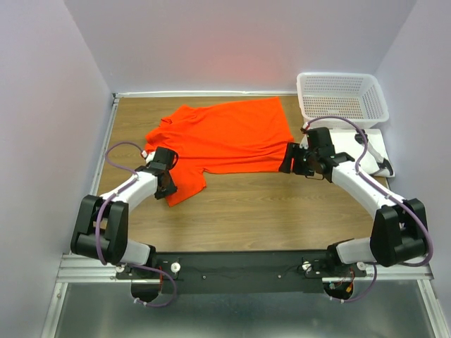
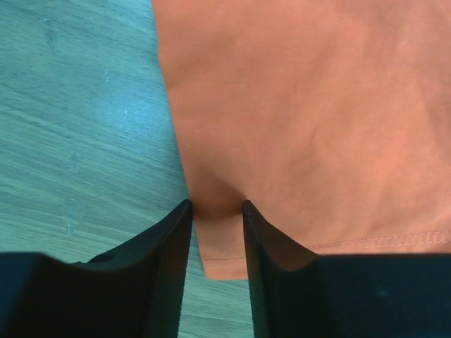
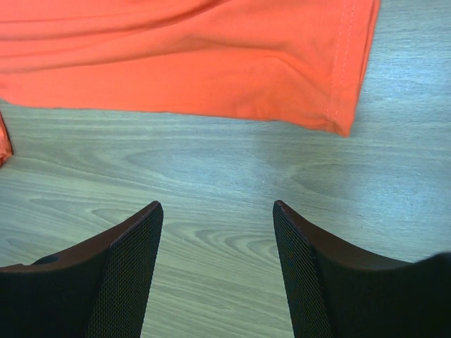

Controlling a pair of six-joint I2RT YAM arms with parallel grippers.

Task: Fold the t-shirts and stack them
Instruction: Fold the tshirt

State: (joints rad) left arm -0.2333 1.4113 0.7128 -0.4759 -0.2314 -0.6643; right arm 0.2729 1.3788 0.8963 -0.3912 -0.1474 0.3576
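One orange-red t-shirt [image 1: 225, 137] lies spread out across the back of the wooden table, with a flap hanging toward the front left. My left gripper [image 1: 168, 187] is down at that flap. In the left wrist view its jaws [image 2: 216, 205] stand narrowly apart with the hemmed corner of the t-shirt [image 2: 303, 105] lying between them. My right gripper [image 1: 289, 160] hovers just off the shirt's right hem. Its jaws [image 3: 218, 204] are wide open over bare wood, and the t-shirt's edge [image 3: 197, 63] lies a little ahead of them.
A white mesh basket [image 1: 342, 98] stands at the back right corner. A flat white board [image 1: 366, 144] lies in front of it, under my right forearm. Grey walls close off the table on the left, back and right.
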